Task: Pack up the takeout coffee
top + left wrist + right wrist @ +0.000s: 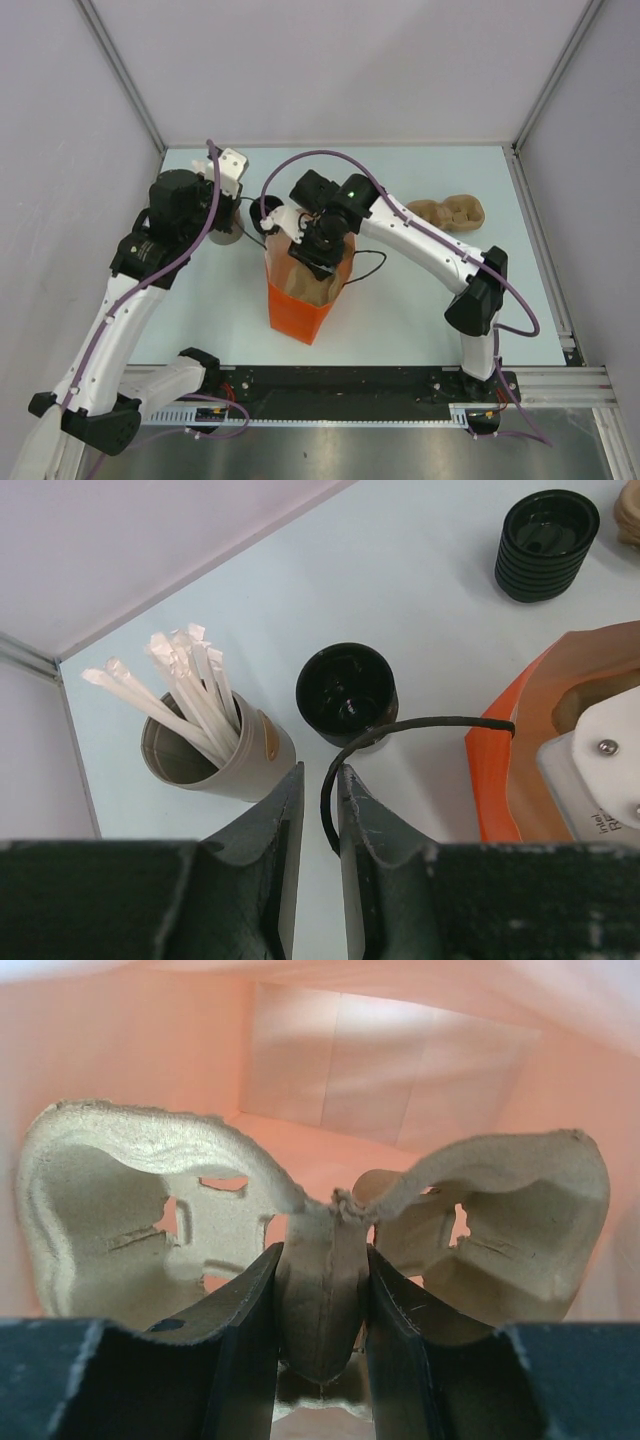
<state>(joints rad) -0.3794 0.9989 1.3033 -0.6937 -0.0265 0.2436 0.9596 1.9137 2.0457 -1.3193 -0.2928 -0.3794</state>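
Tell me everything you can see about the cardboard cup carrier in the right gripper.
The carrier is beige moulded pulp, rough and fibrous, with ragged edges. Two rounded cup wells flare out to either side of a narrow central ridge, and each well has slot cutouts in its wall. Both wells are empty. The right gripper pinches the ridge between its fingers and holds it inside the orange bag. Whether it touches the bag's floor cannot be told.

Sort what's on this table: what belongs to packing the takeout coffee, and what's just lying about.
Job: open black cup; orange bag; handle, pinched by left gripper; cup carrier, held by right gripper.
Lying about: straw cup; ribbed black cup; spare carrier.
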